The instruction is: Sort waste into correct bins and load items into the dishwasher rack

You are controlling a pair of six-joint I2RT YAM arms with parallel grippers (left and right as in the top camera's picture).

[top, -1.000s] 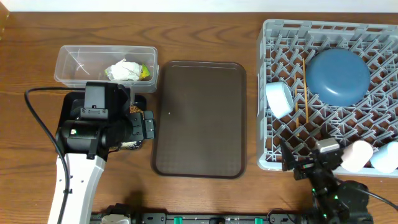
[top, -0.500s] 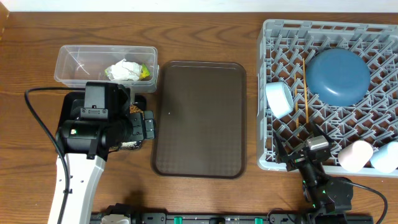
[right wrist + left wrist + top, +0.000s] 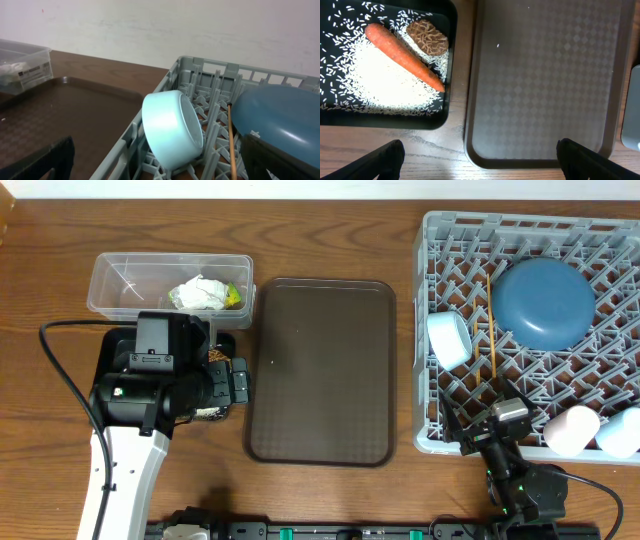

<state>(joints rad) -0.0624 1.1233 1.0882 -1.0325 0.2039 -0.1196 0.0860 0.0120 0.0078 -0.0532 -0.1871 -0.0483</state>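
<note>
Crumpled white paper (image 3: 198, 292) and a printed wrapper (image 3: 233, 296) lie in the clear tub (image 3: 110, 280), left of the serving tray (image 3: 320, 370). Beside it, the black tray (image 3: 420, 121) holds carrot (image 3: 402, 56), brown lump (image 3: 427, 37) and rice (image 3: 375, 80) under the left gripper (image 3: 480, 160), fingers spread. Right of the serving tray, the rack (image 3: 425, 330) holds a bowl (image 3: 449, 340) on edge, chopsticks (image 3: 490, 330), blue dish (image 3: 545, 302) and seemingly two pale cups (image 3: 572, 430). The right gripper (image 3: 160, 162) is spread too.
</note>
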